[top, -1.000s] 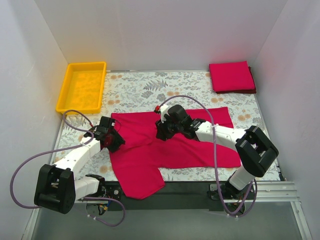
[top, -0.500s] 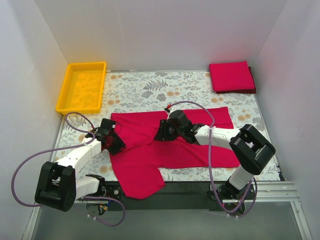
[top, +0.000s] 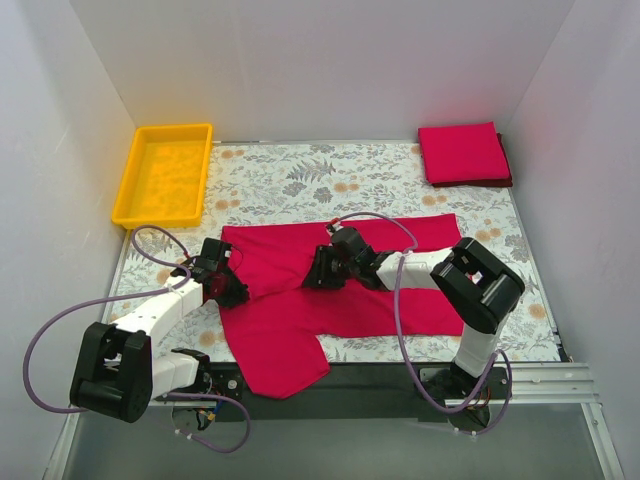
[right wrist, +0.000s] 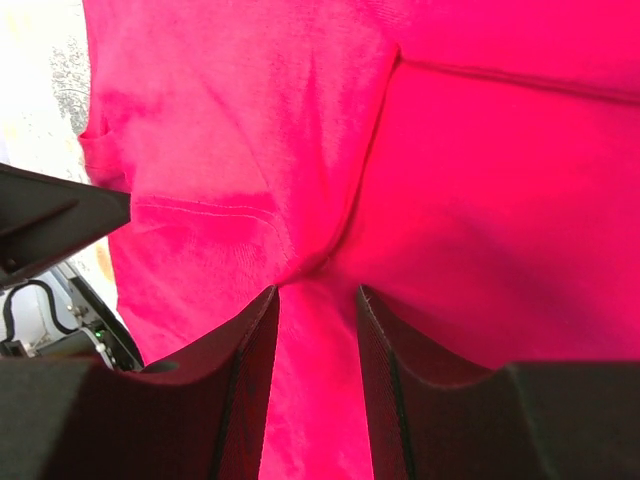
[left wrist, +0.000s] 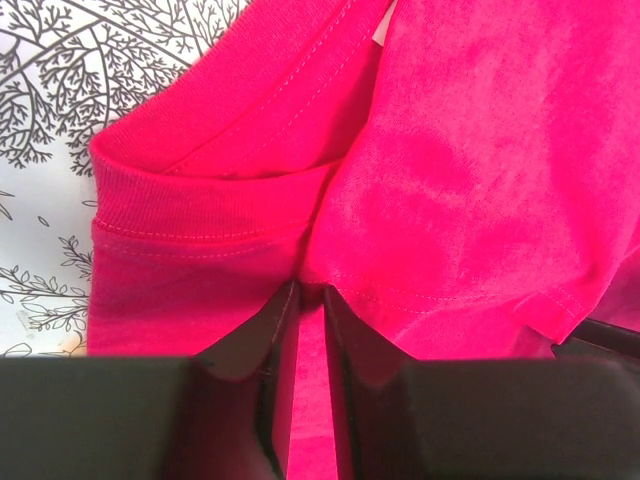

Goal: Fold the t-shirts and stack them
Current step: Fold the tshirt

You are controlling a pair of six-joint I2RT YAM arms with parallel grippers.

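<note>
fold under way on the spread t-shirt (top: 285, 330)
left fingers (left wrist: 245, 345) nearly closed on its left edge, right fingers (right wrist: 240, 350) still part open at its middle; next likely needs both lifting together.

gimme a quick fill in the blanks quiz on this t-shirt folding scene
1. The yellow tray sits at the far ____ corner of the table.
2. The folded stack of red shirts lies at the far ____ corner.
3. The left gripper and the right gripper each reach the spread t-shirt, so ____ grippers are at it.

Missing words: left; right; both
</note>
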